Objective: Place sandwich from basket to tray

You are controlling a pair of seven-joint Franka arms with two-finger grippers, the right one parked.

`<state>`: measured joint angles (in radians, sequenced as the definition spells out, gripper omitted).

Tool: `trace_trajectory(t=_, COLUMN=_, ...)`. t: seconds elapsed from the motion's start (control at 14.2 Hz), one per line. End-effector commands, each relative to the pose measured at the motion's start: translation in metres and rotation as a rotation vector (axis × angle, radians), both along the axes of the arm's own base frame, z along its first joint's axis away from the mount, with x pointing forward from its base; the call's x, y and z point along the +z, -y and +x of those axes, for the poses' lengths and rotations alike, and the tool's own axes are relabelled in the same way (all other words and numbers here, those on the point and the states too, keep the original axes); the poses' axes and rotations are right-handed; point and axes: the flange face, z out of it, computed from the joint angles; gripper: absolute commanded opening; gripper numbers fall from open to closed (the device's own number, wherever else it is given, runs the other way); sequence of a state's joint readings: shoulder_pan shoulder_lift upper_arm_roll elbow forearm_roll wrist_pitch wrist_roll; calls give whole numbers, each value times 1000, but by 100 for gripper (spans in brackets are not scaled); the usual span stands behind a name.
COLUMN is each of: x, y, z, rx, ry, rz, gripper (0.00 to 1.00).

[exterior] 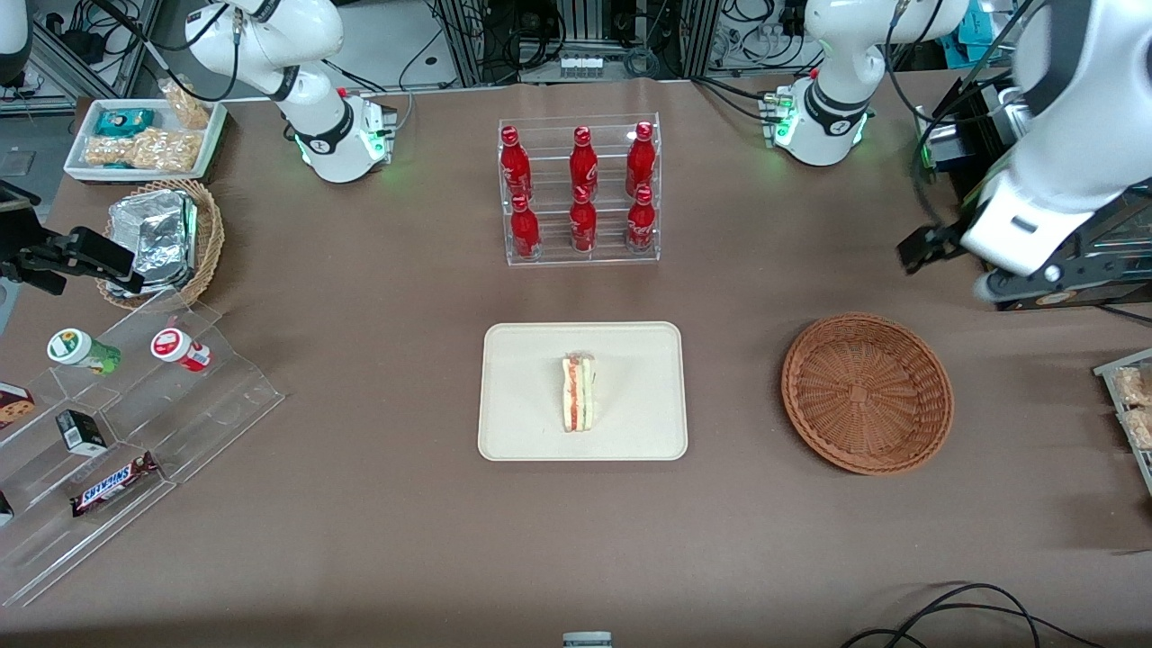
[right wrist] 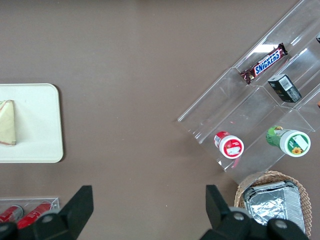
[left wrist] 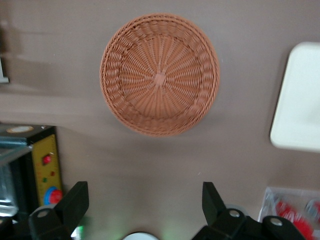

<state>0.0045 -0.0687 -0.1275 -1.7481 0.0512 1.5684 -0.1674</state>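
Farther from my camera sits the tray, and I see the sandwich standing on it, about in the middle. Nearer comes the basket, with nothing in it. My fingers hang above the bench, spread wide apart, holding nothing.
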Motion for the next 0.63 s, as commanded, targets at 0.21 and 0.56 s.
trace_trajectory(t=0.21, x=32, y=-21, z=6, rx=-47, ry=44, rz=-90, gripper=100)
trace_trajectory(t=0.56, x=31, y=-29, z=33, rx=-23, ry=68, rz=-93, gripper=100)
